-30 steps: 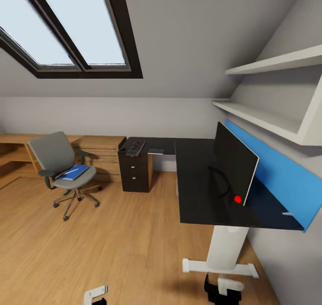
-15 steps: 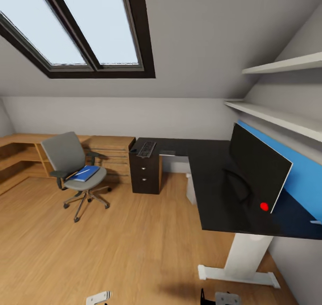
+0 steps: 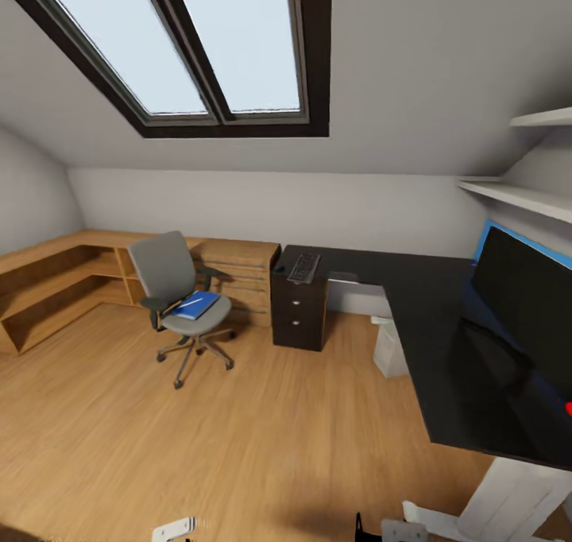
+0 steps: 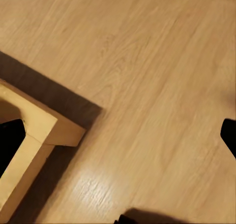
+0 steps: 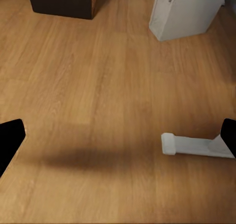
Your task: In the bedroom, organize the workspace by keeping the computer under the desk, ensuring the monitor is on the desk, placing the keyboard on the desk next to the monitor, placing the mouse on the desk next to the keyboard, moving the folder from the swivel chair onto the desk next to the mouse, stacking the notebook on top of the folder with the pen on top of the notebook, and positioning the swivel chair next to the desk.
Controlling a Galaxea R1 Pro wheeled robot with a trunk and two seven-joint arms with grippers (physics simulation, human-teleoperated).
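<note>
The swivel chair [image 3: 171, 276] stands on the floor left of the desk [image 3: 421, 311], apart from it. The blue folder [image 3: 197, 304] lies on its seat. I cannot make out the notebook at this distance. The keyboard [image 3: 303, 268] and the small dark mouse [image 3: 279, 269] lie on the desk's far wing above the drawers [image 3: 298, 319]. The monitor [image 3: 528, 303] stands on the desk at the right. The light grey computer [image 3: 391, 347] [image 5: 187, 12] sits under the desk. My left gripper [image 4: 118, 140] and right gripper [image 5: 118, 138] hang open over bare floor, holding nothing.
Low wooden shelving [image 3: 56, 280] runs along the left and back walls, and a wooden furniture corner [image 4: 29, 135] lies close under the left gripper. The desk's white foot [image 5: 196, 145] lies near the right gripper. White shelves [image 3: 524, 196] hang above the desk. Open wooden floor [image 3: 238, 431] lies ahead.
The head view has swung left, so chair, desk and monitor sit further right in the picture. None of the things themselves has moved.
</note>
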